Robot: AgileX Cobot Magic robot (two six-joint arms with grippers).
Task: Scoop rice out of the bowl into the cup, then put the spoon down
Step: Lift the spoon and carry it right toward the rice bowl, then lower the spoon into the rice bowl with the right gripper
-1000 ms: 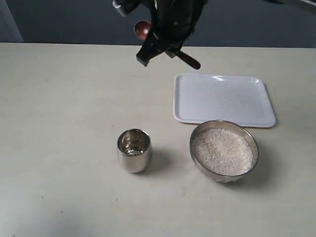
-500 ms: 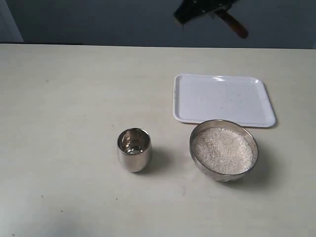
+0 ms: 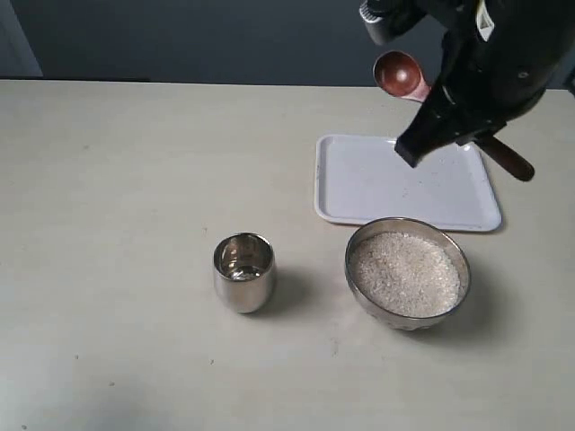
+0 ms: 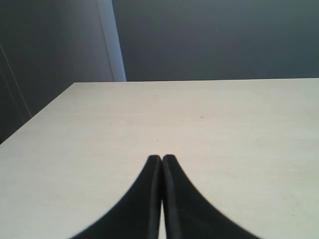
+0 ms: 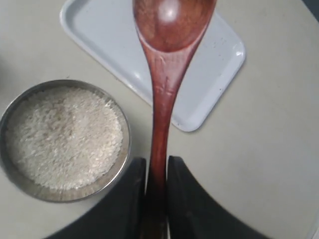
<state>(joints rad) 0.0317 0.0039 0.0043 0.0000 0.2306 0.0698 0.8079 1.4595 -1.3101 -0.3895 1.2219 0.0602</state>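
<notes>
Exterior view: The right gripper point(image 3: 440, 126) hangs high over the white tray point(image 3: 377, 180), pinching the spoon point(image 3: 401, 74) along its handle. The scoop is raised on one side of the gripper and the handle end slopes down on the other. The bowl point(image 3: 406, 321) of rice point(image 3: 406, 272) stands below the gripper and nearer the camera. The cup point(image 3: 243, 274) stands well apart from the gripper, to the left of the bowl.

Left wrist view: The left gripper point(image 4: 162, 164) has its fingers pressed together on nothing, above bare table point(image 4: 199, 124). No task item is in sight there.

Right wrist view: The jaws clamp the handle firmly and the scoop is empty. The bowl lies to one side of the spoon's line, not under it.

Assessment: The step in hand appears to be the approach to the bowl. To do it well, the arm should bring the scoop over the rice and tip it down. It should enter shallowly, clear of the rim, and then level off before travelling to the cup.
</notes>
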